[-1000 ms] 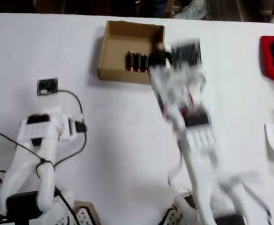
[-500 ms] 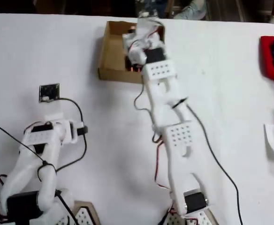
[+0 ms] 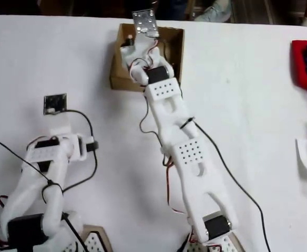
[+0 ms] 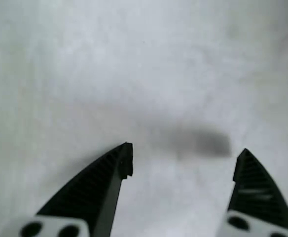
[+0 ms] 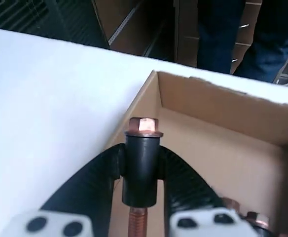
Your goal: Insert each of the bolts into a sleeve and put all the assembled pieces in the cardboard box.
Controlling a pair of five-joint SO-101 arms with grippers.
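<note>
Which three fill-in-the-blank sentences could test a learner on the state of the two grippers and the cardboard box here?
1. The right gripper is shut on a black sleeve with a copper-coloured ____ through it.
2. It holds this piece above the cardboard box, which stands on a ____ table.
3. The left gripper is ____ and holds nothing.
Missing words: bolt; white; open.
</note>
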